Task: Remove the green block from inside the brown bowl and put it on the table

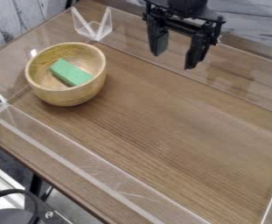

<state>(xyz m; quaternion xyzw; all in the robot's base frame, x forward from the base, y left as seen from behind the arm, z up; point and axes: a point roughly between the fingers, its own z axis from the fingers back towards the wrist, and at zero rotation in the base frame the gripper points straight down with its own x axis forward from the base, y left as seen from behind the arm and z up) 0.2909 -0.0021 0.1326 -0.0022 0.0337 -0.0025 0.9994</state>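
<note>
The green block (68, 73) lies flat inside the brown bowl (40, 90), which sits at the left of the table (173, 131). My gripper (177, 52) hangs at the top centre-right, pointing down, well to the right of the bowl and above the tabletop. Its two black fingers stand apart, open, with nothing between them.
Clear acrylic walls (56, 144) edge the tabletop on the near and left sides, with a further clear piece (94, 26) at the back. Bare wood stretches between the bowl and the right side.
</note>
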